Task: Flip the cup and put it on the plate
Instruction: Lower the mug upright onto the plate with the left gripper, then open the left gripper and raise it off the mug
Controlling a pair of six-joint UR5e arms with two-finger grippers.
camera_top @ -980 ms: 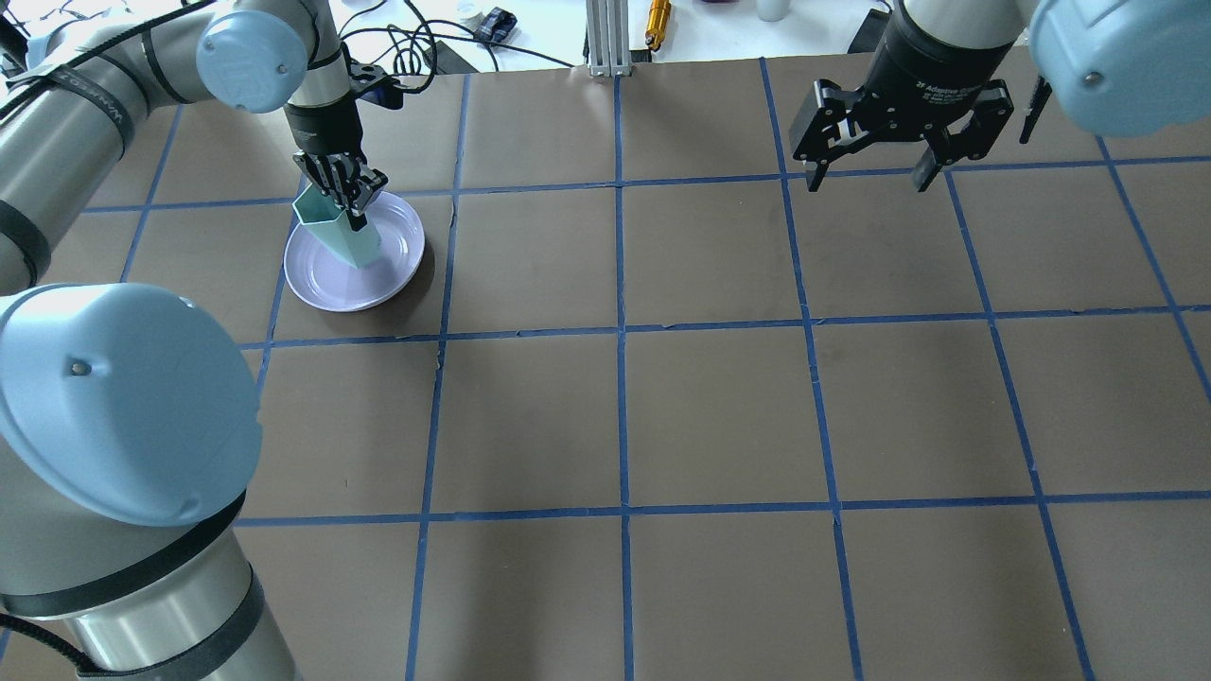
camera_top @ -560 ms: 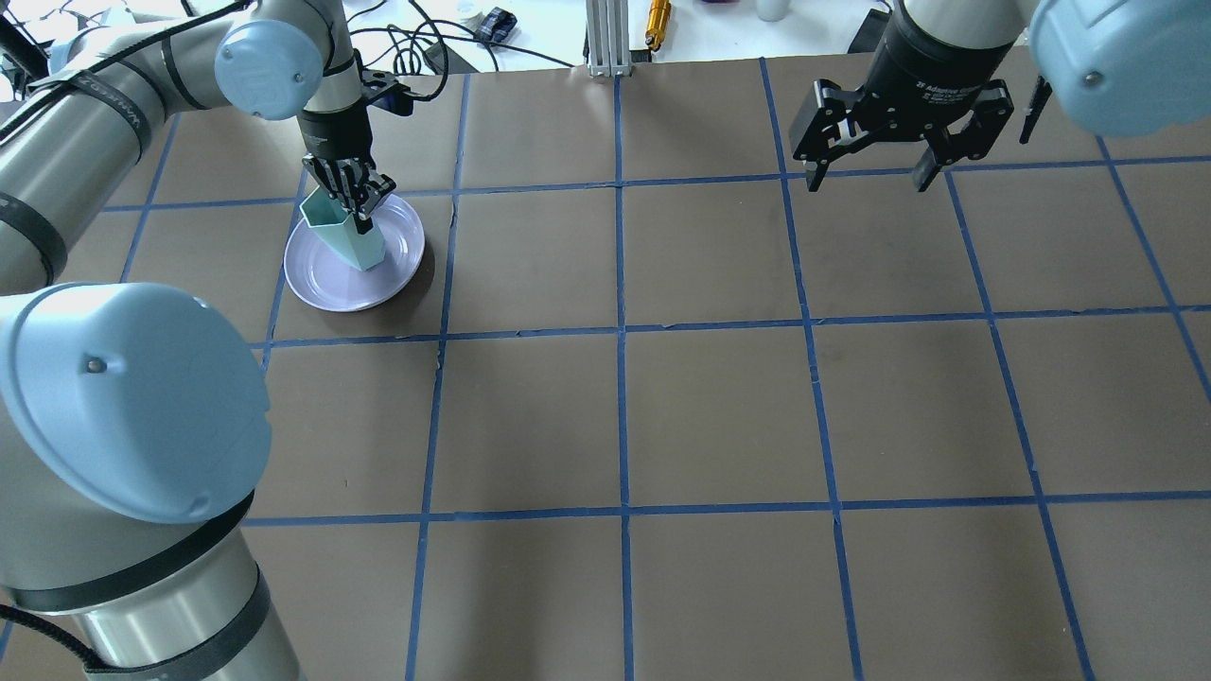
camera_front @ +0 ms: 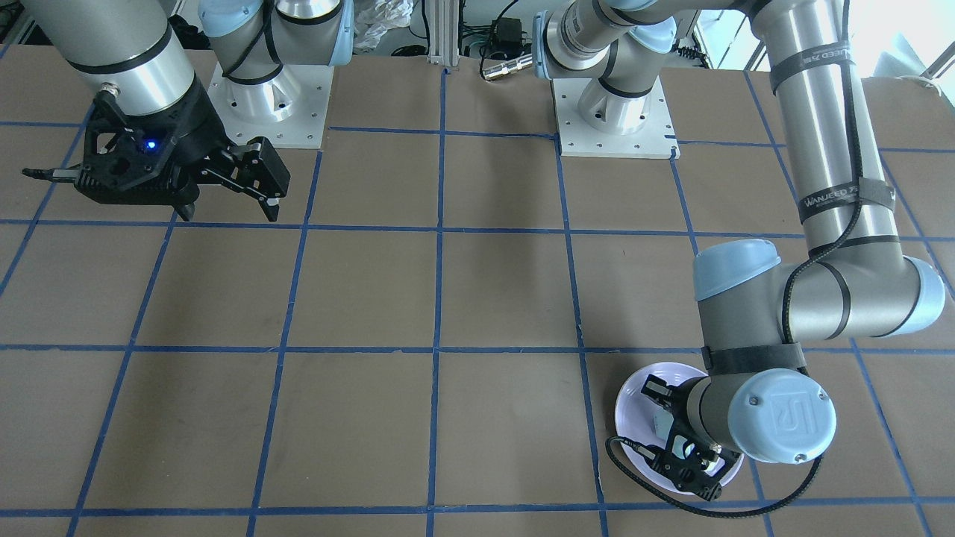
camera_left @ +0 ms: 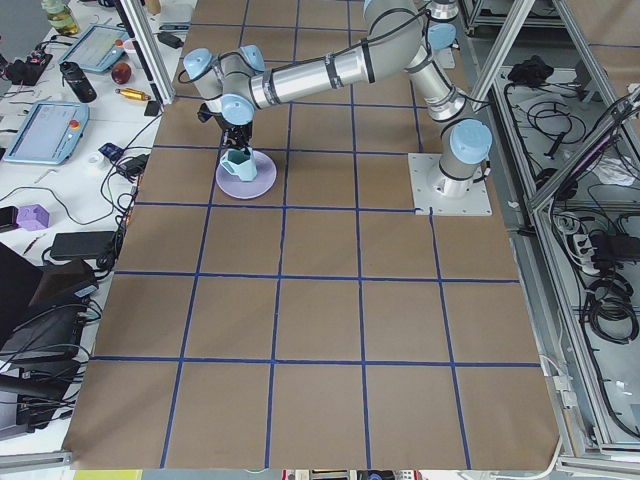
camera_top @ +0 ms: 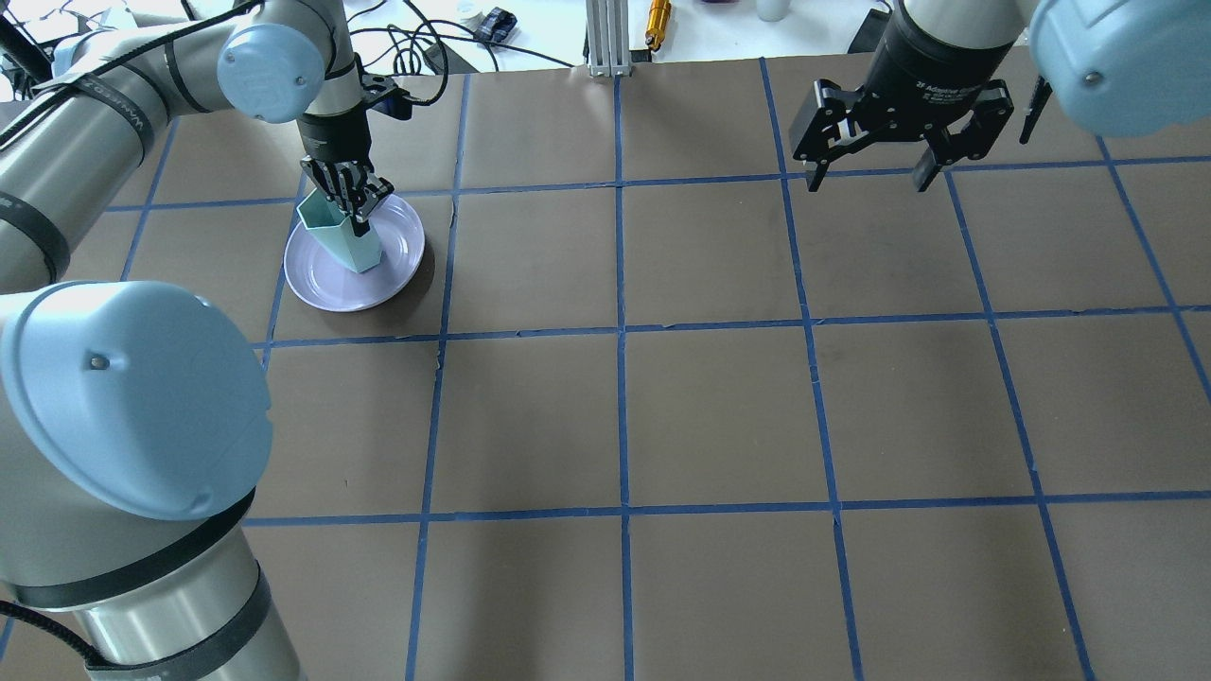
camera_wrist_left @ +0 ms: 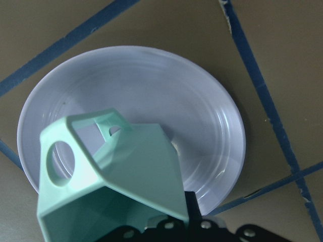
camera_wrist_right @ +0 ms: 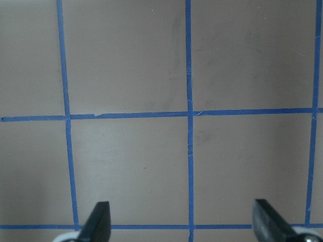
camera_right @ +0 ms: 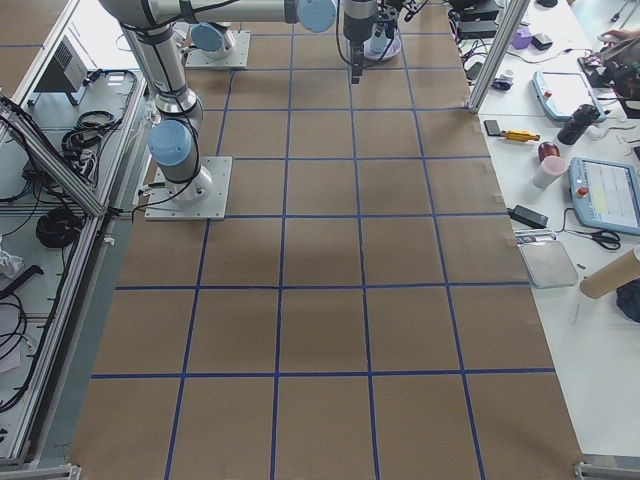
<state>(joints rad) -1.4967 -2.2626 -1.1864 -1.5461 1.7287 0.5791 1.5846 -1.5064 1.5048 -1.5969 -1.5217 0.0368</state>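
The pale mint-green faceted cup (camera_top: 345,238) is mouth-up, slightly tilted, over the lavender plate (camera_top: 402,248) at the far left. My left gripper (camera_top: 359,216) is shut on the cup's rim wall from above. In the left wrist view the cup (camera_wrist_left: 121,171) is close up, its handle toward the plate (camera_wrist_left: 202,111). I cannot tell whether its base touches the plate. In the front-facing view the wrist hides most of the cup over the plate (camera_front: 633,403). My right gripper (camera_top: 870,175) hangs open and empty at the far right, also in its wrist view (camera_wrist_right: 182,224).
The brown table has a blue tape grid (camera_top: 622,326). Cables and small tools (camera_top: 658,19) lie beyond the far edge. In the left side view the plate (camera_left: 255,186) lies near the table edge beside tablets and cables (camera_left: 45,130).
My left arm has hardly moved, with the cup still held. The cup now stands more upright over the plate. The right arm has not moved.
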